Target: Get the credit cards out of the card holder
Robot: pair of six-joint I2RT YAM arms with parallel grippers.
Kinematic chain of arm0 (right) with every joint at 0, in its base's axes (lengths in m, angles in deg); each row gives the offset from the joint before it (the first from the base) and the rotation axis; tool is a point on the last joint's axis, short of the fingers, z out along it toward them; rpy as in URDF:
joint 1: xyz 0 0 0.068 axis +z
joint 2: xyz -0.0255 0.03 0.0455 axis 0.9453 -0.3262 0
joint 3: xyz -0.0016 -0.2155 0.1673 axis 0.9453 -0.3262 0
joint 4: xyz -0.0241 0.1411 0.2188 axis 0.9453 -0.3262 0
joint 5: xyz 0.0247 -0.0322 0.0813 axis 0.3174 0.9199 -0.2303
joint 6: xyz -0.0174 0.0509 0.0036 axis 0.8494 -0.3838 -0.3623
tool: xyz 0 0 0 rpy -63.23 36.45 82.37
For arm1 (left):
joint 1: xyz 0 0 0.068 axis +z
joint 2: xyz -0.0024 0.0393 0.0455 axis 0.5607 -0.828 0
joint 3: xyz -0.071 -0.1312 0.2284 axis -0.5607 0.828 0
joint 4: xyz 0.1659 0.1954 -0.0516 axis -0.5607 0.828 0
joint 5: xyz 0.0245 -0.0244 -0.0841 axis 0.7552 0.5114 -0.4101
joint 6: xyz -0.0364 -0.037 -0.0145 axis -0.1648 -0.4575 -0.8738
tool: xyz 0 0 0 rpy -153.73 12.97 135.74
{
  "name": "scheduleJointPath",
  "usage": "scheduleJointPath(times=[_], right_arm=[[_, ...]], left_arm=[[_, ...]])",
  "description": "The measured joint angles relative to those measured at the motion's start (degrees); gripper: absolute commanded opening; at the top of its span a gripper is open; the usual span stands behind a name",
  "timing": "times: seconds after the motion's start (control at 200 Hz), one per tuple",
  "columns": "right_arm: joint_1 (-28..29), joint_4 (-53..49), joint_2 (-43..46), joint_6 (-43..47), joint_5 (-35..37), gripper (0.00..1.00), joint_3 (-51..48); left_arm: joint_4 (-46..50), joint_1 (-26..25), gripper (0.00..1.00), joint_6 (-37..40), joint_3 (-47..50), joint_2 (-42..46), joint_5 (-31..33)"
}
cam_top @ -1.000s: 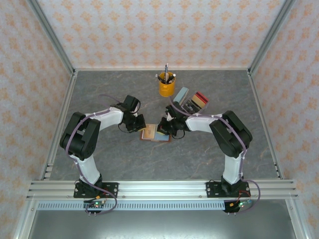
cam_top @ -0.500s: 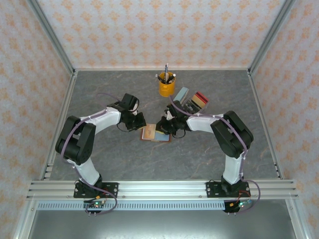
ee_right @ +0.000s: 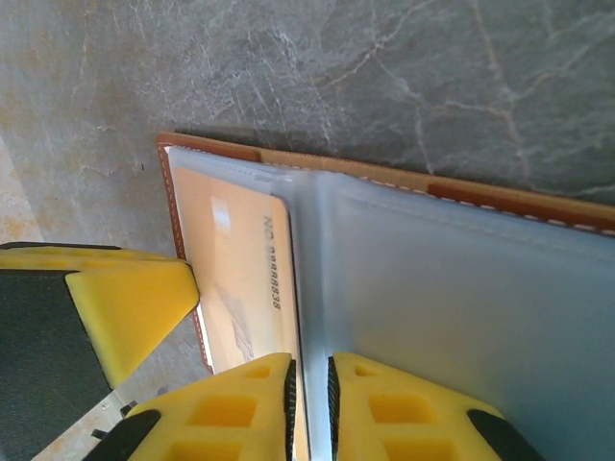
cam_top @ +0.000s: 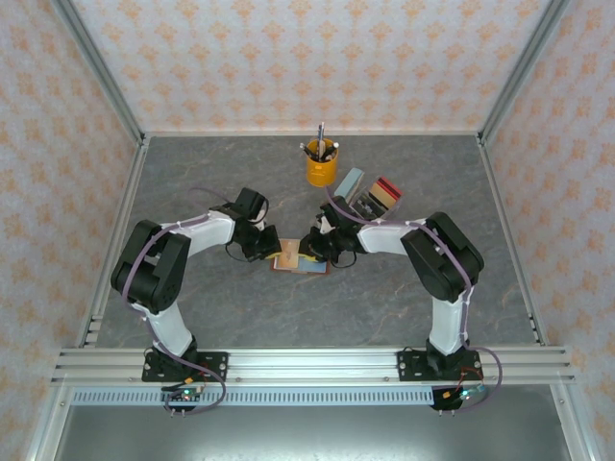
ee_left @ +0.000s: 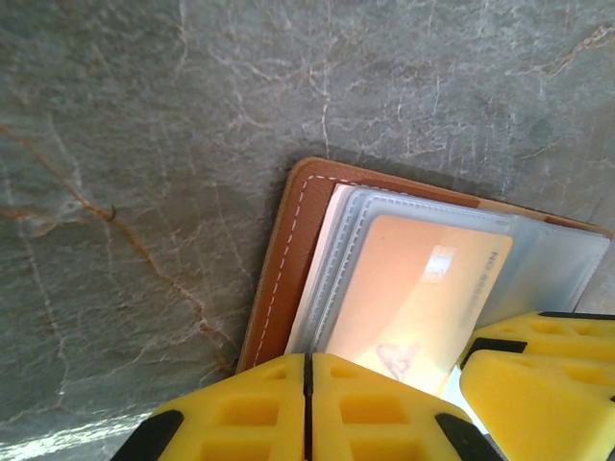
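Right gripper (ee_right: pixel 310 375): the jaws stand a narrow slit apart at the centre fold of the card holder (ee_right: pixel 500 197). A pale clear sleeve (ee_right: pixel 461 317) runs down into the slit, and whether the pads clamp it cannot be determined. Left gripper (ee_left: pixel 307 370): the jaws are nearly closed with a slight gap, positioned over the near edge of the card holder; anything pinched between them is hidden. The card holder lies open like a book, flat on the grey marbled table (ee_left: pixel 144 144), between the two grippers, with its brown stitched cover facing down. One orange-yellow card (ee_left: pixel 413 288) sits inside a clear sleeve on the half nearer the left gripper. Toward the far wall, well apart from the card holder, stand a yellow cup (cam_top: pixel 322 165) with pens and a small group of coloured blocks (cam_top: pixel 373 195).
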Motion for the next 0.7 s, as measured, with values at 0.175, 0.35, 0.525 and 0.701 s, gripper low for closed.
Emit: scheduleJointPath(times=[0.175, 0.35, 0.525, 0.701], right_arm=[[0.3, 0.1, -0.8, 0.0, -0.7, 0.14, 0.6], [0.4, 0.1, -1.3, 0.0, -1.3, 0.11, 1.0], [0.3, 0.3, -1.4, -0.3, -1.5, 0.04, 1.0], [0.3, 0.3, -1.4, -0.6, -1.5, 0.0, 1.0]], left_arm=[[-0.3, 0.0, 0.07, -0.7, 0.0, -0.2, -0.1], [-0.3, 0.0, 0.07, -0.8, 0.0, -0.3, -0.1], [-0.3, 0.0, 0.07, -0.9, 0.0, -0.3, -0.1], [-0.3, 0.0, 0.14, -0.9, 0.0, -0.3, 0.2]])
